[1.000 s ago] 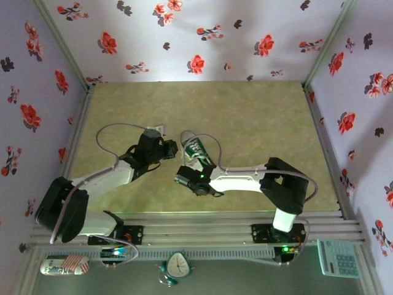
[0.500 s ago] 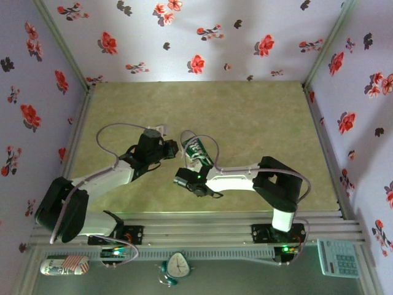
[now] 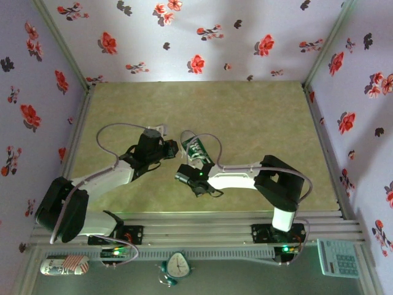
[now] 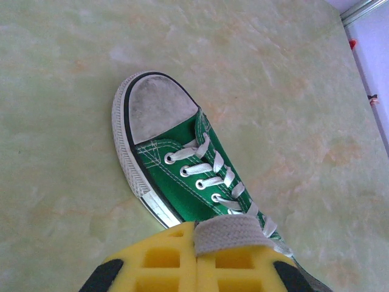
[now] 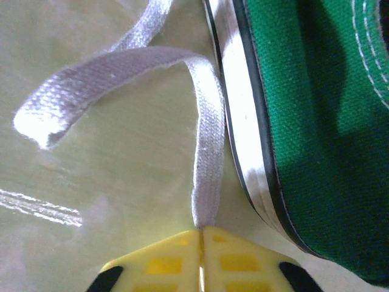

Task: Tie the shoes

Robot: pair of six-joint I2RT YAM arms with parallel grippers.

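The green canvas sneaker [image 3: 197,151] with white toe cap and white laces lies in the middle of the table; it also shows in the left wrist view as the sneaker [image 4: 182,176] and in the right wrist view as its side wall [image 5: 316,121]. My left gripper [image 3: 171,147] sits just left of the shoe, its yellow fingers [image 4: 158,261] shut on a flat white lace [image 4: 234,234]. My right gripper [image 3: 186,175] is at the shoe's near end, shut on the other lace [image 5: 203,182], which loops away over the table beside the sole.
A greenish marbled table [image 3: 245,123] lies between floral walls. A metal rail [image 3: 202,227] runs along the near edge. Beyond it sit a clock [image 3: 178,265], a calculator [image 3: 339,258] and a can [image 3: 61,266].
The right arm shifted slightly, its gripper moving a little down toward the shoe's near end. The left arm and the shoe have stayed put.
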